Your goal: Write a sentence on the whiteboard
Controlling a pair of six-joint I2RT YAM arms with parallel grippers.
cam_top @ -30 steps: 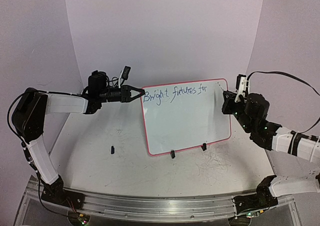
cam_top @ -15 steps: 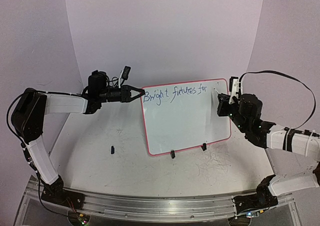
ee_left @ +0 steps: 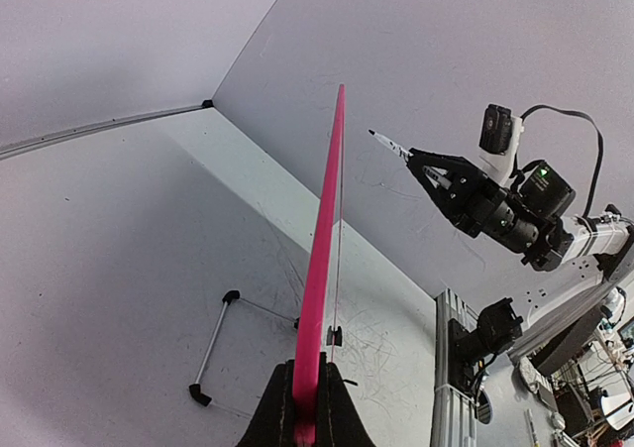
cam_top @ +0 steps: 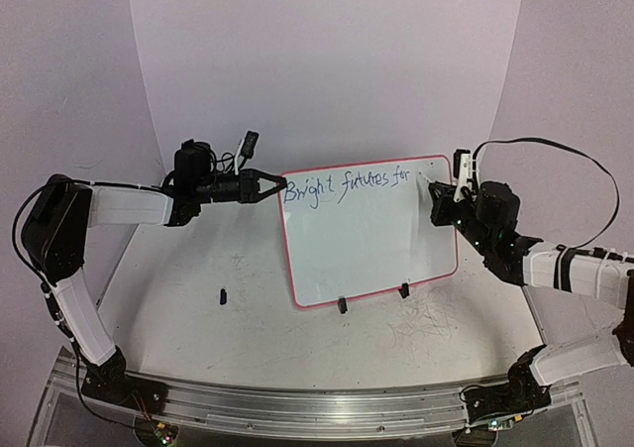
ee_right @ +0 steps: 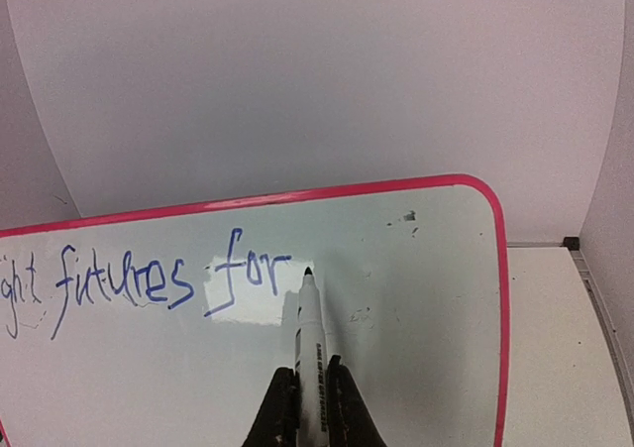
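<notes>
Up top on the board (cam_top: 371,239), upright on the table (cam_top: 248,318), the sentence (cam_top: 347,185) stops at "for". Right gripper (ee_right: 312,380) clamps the marker (ee_right: 311,333), left gripper (cam_top: 277,184) pinches the board's edge. I'd touch down lightly beside "for", keep "all" level

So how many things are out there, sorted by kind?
robot arms: 2, the left arm and the right arm
whiteboard: 1
marker: 1
small black piece: 1
Total: 5
</notes>
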